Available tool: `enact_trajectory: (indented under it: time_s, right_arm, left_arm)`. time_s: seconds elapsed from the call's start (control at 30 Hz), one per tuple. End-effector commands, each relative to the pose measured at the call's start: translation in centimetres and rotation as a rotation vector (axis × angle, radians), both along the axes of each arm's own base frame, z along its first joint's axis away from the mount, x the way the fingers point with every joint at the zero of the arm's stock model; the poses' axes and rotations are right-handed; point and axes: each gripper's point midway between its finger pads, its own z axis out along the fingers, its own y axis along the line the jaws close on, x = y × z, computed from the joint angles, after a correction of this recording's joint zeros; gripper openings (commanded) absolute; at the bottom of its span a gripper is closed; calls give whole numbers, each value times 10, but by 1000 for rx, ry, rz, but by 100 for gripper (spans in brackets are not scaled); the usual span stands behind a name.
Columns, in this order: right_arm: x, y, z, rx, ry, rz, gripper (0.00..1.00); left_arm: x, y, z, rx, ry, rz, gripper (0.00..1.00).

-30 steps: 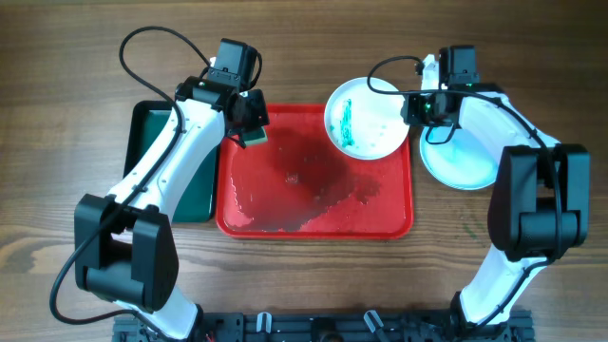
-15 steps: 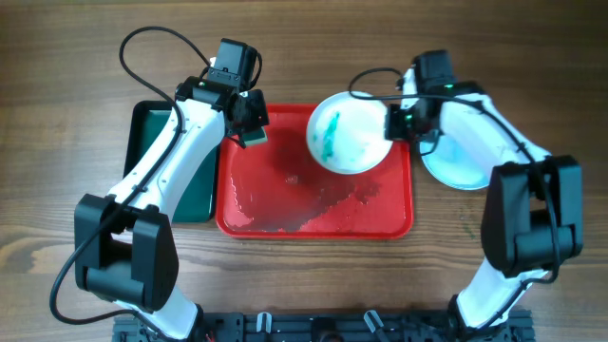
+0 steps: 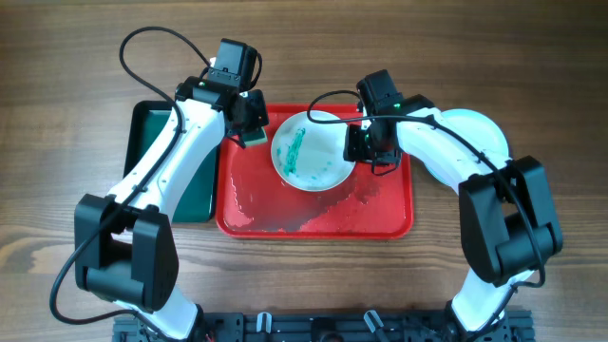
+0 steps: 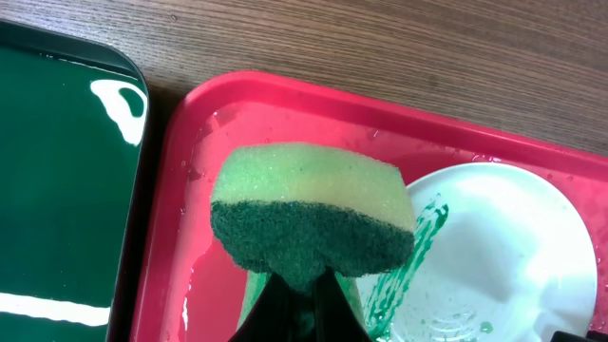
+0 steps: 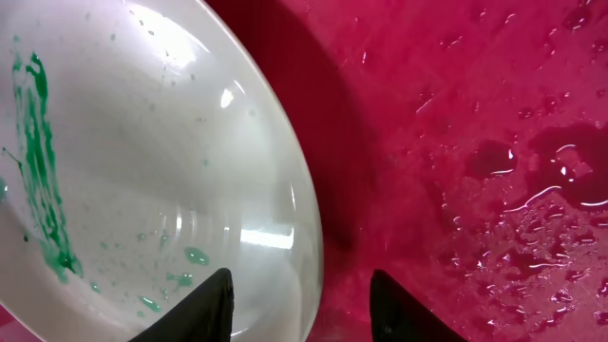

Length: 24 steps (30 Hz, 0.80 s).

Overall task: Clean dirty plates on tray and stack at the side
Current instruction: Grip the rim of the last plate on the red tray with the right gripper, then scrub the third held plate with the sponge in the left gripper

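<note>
A white plate (image 3: pixel 309 157) with teal-green smears lies in the upper middle of the wet red tray (image 3: pixel 380 214). My right gripper (image 3: pixel 369 147) is open astride the plate's right rim; in the right wrist view (image 5: pixel 302 285) one finger is over the plate (image 5: pixel 142 171) and the other over the tray (image 5: pixel 475 142). My left gripper (image 3: pixel 250 122) is shut on a green-and-yellow sponge (image 4: pixel 313 209) and holds it over the tray's upper left corner (image 4: pixel 285 100), just left of the plate (image 4: pixel 513 256). A pale teal plate (image 3: pixel 480 133) lies on the table to the right of the tray.
A smaller dark green tray (image 3: pixel 150 152) lies left of the red tray, under my left arm. Water pools on the red tray's floor (image 3: pixel 313 204). Wooden table all round.
My right gripper has moved the smeared plate from the tray's upper right corner leftward to its upper middle. The left arm and sponge have not moved.
</note>
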Motion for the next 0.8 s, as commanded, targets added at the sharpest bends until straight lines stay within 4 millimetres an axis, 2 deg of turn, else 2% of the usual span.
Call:
enact_trajectory:
  time_s: [0.0,0.07,0.13,0.23,0.33,0.47,0.63,0.77]
  right_arm:
    - [-8,3,-9,21,33,-23,47]
    - [-8,3,-14,28,32,-54,42]
    - [-14,0,-23,30,53,-100,31]
    - [-14,0,-30,41,39,-120,22]
    - [-11,2,-32,52,14,-117,4]
    - [-11,2,-32,51,13,-111,4]
    - [-11,2,-32,50,9,-92,4]
    - [-15,6,-31,71,21,-62,4]
  left_arm:
    - [-2,0,1,-11,2,7,4]
    - [-6,1,-5,-5,16,3,4]
    - [-10,2,-11,10,28,-26,4]
    - [-10,-3,-10,30,16,-90,4]
    - [-4,-10,-9,30,-14,-126,4]
    - [-2,-28,-20,39,-16,-200,4]
    - [-11,-56,-60,106,38,-408,4]
    - [-15,-55,-92,128,104,-432,4]
